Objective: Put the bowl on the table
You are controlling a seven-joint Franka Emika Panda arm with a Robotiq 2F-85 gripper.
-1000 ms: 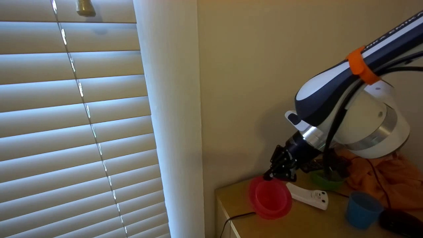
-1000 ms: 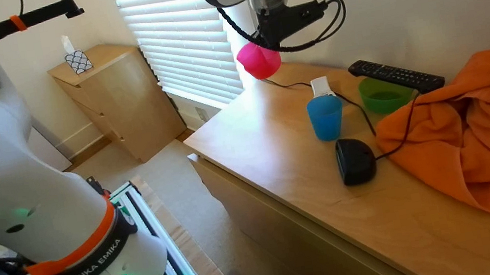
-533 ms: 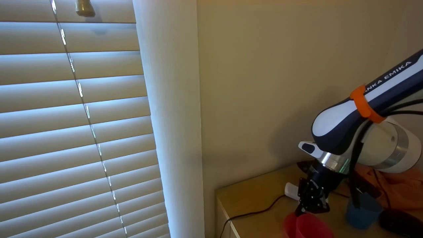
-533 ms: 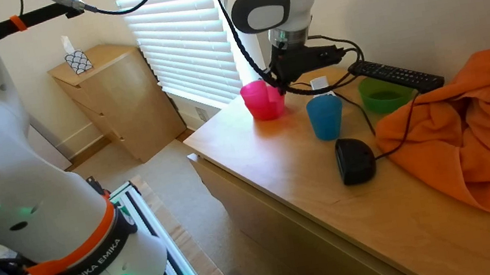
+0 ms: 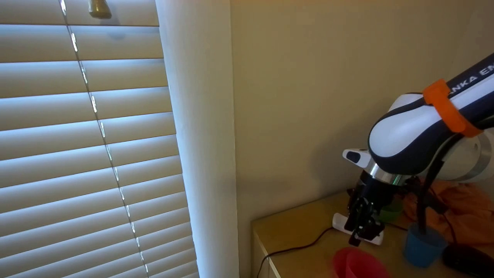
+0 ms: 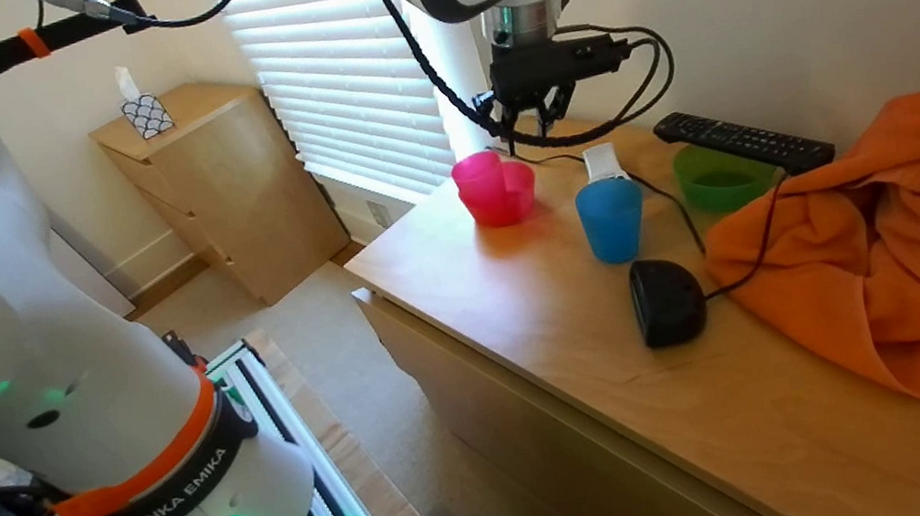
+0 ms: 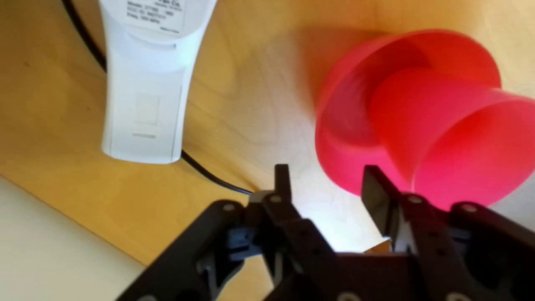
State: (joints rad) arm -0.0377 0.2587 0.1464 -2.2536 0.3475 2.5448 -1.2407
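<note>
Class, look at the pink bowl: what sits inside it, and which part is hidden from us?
A pink cup lies tilted inside the bowl, its mouth reaching past the rim in the wrist view. Some bare inner wall shows beside it. What lies under the cup is covered.

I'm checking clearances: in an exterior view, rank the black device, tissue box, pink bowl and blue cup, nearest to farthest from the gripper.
1. Pink bowl: just below the gripper, slightly left.
2. Blue cup: lower right.
3. Black device: lower right, past the cup.
4. Tissue box: far left, background.
</note>
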